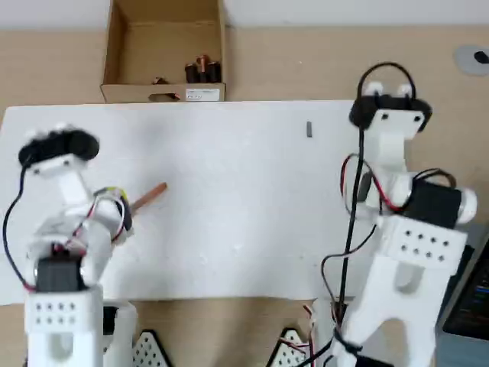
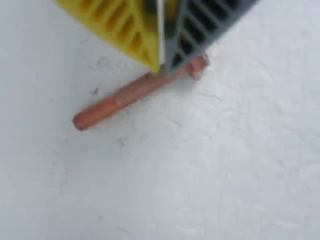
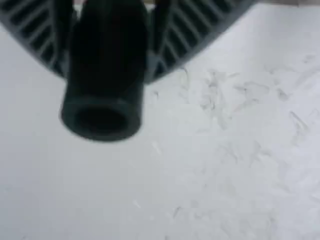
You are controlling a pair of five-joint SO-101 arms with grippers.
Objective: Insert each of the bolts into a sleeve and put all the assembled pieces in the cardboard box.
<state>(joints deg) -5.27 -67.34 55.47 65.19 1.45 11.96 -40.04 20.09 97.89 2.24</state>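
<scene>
My left gripper (image 2: 162,65) has its yellow and grey fingers shut on nothing, just above a copper bolt (image 2: 120,100) near the head. The shank lies on the white sheet (image 2: 225,175). From above, the bolt (image 1: 150,195) points away from the left arm towards the table's middle. My right gripper (image 3: 107,50) is shut on a black sleeve (image 3: 102,100), whose open bore faces the camera, above the sheet. A second small dark sleeve (image 1: 309,129) lies on the sheet towards the back right. The cardboard box (image 1: 122,53) stands at the back, with assembled pieces (image 1: 202,70) in its front right corner.
The white sheet (image 1: 244,214) covers most of the table between the two arms. Cables hang beside the right arm (image 1: 405,222). A dark device (image 1: 470,306) sits at the right edge.
</scene>
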